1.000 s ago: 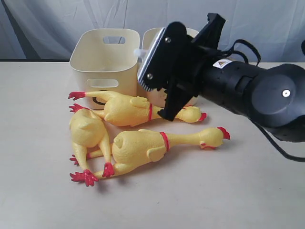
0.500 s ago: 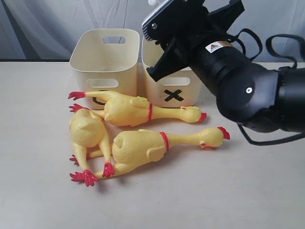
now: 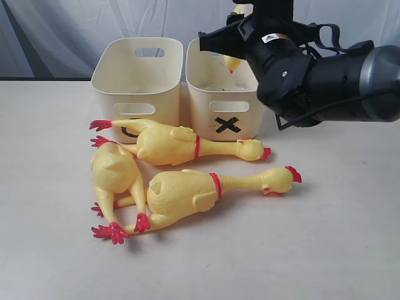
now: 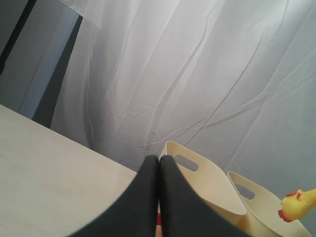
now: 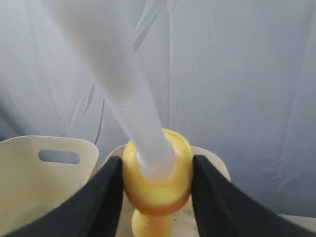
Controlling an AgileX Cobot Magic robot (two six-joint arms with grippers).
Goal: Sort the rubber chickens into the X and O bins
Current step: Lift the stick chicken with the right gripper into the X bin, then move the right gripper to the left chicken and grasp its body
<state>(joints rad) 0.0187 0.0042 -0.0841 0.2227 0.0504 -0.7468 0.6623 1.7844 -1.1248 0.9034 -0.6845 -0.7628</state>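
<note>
Your left tool (image 4: 158,168) is squeezing shut on nothing, well apart from the bins, so it is not making trouble.

Closest to the front edge of the worktop (image 3: 312,250), a long chicken (image 3: 200,194) and a short fat chicken (image 3: 115,172) are lying side by side and touching. Just behind them, a second long chicken (image 3: 181,142) is lying along the fronts of the bins and hiding most of the mark on the O bin (image 3: 112,87). When you are reaching for that one, you may be bumping a bin and pushing it out of place.

Toward the far edge, the O bin and the X bin (image 3: 203,115) are sitting side by side. Your right tool (image 5: 156,197) is grasping the small chicken (image 3: 232,62) by its round body, up above the X bin, with the white tube (image 5: 128,98) sticking out. That body is soft and round, so it may be slipping. If you are letting go off to one side, it may be hitting the rim and bouncing out, or the tube may be catching and tipping it into the O bin.
</note>
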